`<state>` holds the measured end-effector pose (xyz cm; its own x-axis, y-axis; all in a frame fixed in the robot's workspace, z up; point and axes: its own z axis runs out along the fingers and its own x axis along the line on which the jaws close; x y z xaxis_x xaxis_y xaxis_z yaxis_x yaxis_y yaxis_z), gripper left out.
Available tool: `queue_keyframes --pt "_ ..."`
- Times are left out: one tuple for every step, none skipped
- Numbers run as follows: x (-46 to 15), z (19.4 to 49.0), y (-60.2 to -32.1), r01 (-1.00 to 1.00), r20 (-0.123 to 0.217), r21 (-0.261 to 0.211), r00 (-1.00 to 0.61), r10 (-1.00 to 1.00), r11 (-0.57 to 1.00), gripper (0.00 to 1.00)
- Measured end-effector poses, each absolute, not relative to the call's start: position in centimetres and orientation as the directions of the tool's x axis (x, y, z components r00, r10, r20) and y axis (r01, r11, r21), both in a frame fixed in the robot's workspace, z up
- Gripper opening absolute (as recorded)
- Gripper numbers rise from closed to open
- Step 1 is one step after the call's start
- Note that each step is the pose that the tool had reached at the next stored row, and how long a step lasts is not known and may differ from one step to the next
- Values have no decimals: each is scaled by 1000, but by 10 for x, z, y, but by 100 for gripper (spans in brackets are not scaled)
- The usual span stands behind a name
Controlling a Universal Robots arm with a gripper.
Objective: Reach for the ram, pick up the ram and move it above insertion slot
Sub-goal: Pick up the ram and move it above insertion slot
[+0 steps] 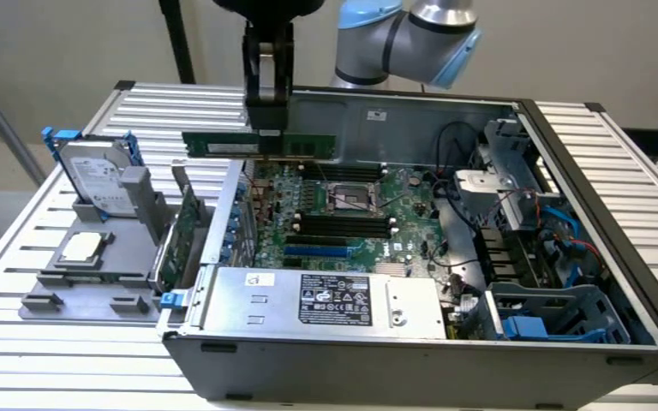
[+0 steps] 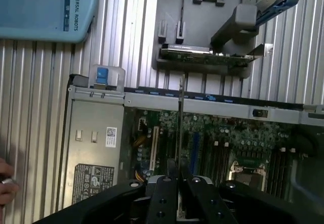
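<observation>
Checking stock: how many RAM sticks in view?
1: the ram, clamped in the end effector, hanging over the motherboard of the open case. The black slots look unfilled; others could be hidden.

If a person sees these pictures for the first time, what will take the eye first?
The ram, a thin green stick held level in the air by the gripper, above the rear of the open computer case. Next the green motherboard inside, and the silver hard drive standing at the exterior view's left.

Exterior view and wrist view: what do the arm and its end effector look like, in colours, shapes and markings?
The arm has silver-grey tubular links with pale blue joint caps; in the wrist view a pale blue cover reads "UNIVERSAL ROBOTS". The end effector is black, with flat, narrow fingers fixed by small round screws.
</observation>
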<state>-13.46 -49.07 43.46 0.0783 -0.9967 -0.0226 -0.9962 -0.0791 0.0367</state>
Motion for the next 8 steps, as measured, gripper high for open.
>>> queue_keyframes --pt "-132 434 -488 -996 -22 37 78 -997 -79 14" --pt "-129 433 -484 -996 -22 37 78 -997 -79 14" --pt "-126 431 -481 -996 -22 37 78 -997 -79 14" --pt "-123 430 -477 -996 -21 37 78 -997 -79 14" --pt "-121 428 -473 -996 -21 37 78 -997 -79 14" --pt "-118 426 -469 -996 -21 37 78 -997 -79 14" --pt "-116 425 -465 -996 -21 37 78 -997 -79 14" --pt "-113 423 -462 -996 -21 37 78 -997 -79 14"
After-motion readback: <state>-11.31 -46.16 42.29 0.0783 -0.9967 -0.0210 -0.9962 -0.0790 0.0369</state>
